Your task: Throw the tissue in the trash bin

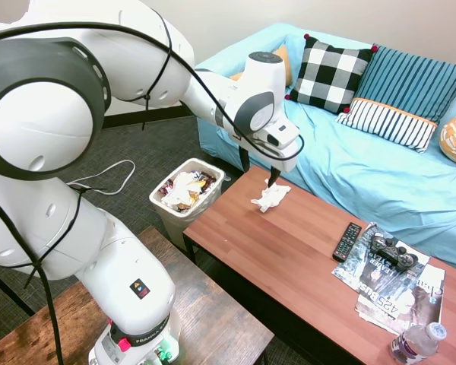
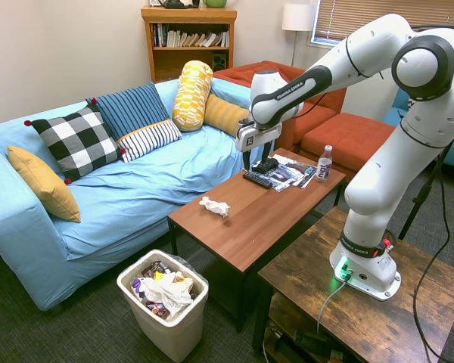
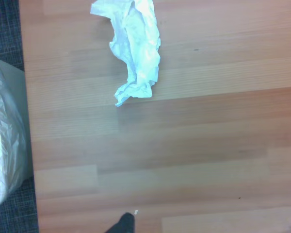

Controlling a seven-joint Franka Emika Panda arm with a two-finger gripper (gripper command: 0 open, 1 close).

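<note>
1. Where the floor shows nearest my second exterior camera, I see the trash bin (image 2: pixel 163 305) standing on dark carpet just off the coffee table's (image 2: pixel 272 219) end, already heaped with wrappers and paper.
2. On the table's far end lie a black remote (image 2: pixel 257 179), a game controller (image 2: pixel 266 164) on magazines (image 2: pixel 291 174), and a water bottle (image 2: pixel 324 163); none of them lies between the tissue and the bin.
3. The tabletop is reddish-brown wood planking; behind it runs a sofa under a light blue cover (image 2: pixel 136 189) with checked, striped and yellow cushions, and a bookshelf (image 2: pixel 188 41) at the wall.
4. The tissue (image 2: pixel 214 206) lies crumpled on the table near the bin end, untouched.
5. My gripper (image 2: pixel 247 168) hangs above the table, apart from the tissue, at the bin end; I cannot tell how its fingers stand.
</note>
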